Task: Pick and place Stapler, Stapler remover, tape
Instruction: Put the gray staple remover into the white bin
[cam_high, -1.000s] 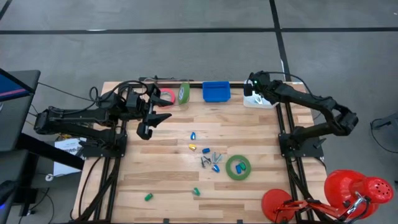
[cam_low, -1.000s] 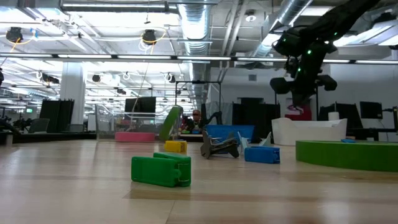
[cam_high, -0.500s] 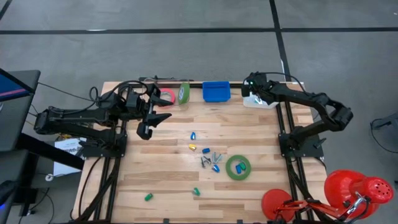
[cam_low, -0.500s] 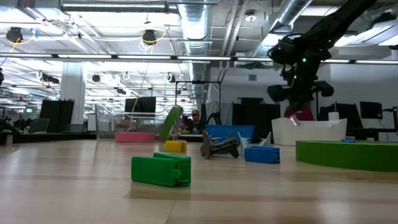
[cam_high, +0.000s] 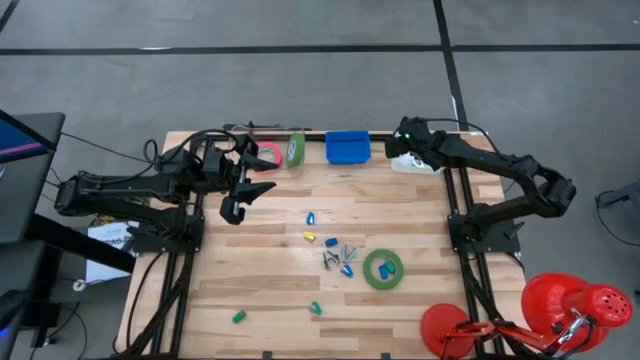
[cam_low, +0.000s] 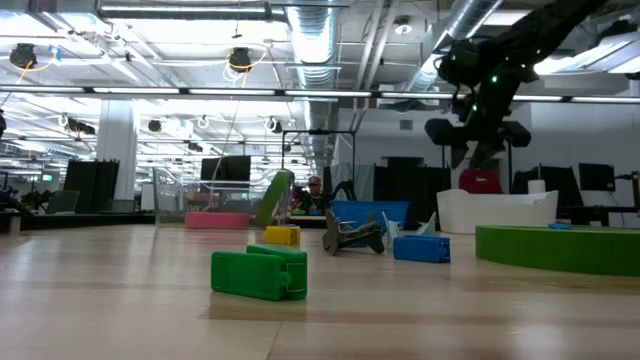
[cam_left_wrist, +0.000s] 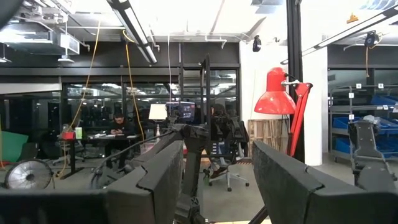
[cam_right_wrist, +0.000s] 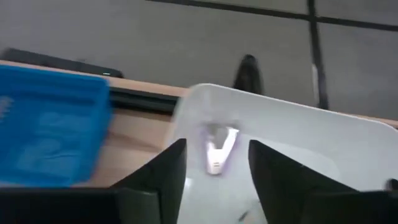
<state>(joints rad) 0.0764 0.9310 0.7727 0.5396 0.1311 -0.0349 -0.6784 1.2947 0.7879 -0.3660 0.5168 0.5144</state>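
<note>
My right gripper hangs open over the white tray at the table's far right. A small pale piece lies on the tray's floor below the fingers, apart from them. My left gripper waits open and empty at the left. The pink-red tape lies flat at the far edge. One green tape stands on its rim beside it, and another green tape lies flat near the middle right. Small staplers, green, yellow and blue, lie on the wood beside dark stapler removers.
A blue bin stands at the far edge between the upright green tape and the white tray. Two small green pieces lie near the front edge. A red lamp stands on the table's near right corner.
My right gripper has dipped toward the white tray and come back up over it. The left arm has kept still.
</note>
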